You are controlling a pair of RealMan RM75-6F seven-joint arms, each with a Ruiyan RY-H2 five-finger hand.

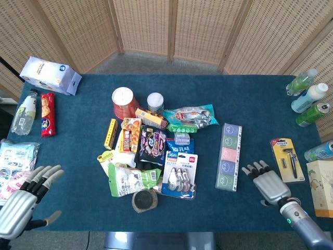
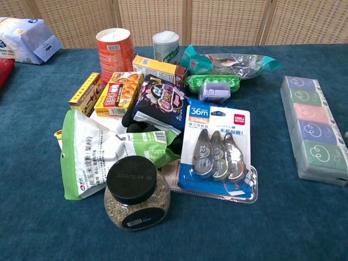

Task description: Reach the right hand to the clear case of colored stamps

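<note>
The clear case of colored stamps (image 1: pixel 228 155) lies lengthwise on the blue table, right of the central pile; its row of purple, green, pink, blue and green pads also shows in the chest view (image 2: pixel 316 128). My right hand (image 1: pixel 267 183) hovers open just right of the case's near end, fingers pointing up and left, a small gap from it. A sliver of a fingertip shows at the chest view's right edge. My left hand (image 1: pixel 23 195) is open at the table's near left corner, holding nothing.
A pile of snack packs, a correction tape card (image 1: pixel 180 174) and a jar (image 1: pixel 144 200) sit left of the case. A razor pack (image 1: pixel 285 159) lies right of my right hand. Bottles and cans (image 1: pixel 309 98) stand at the far right.
</note>
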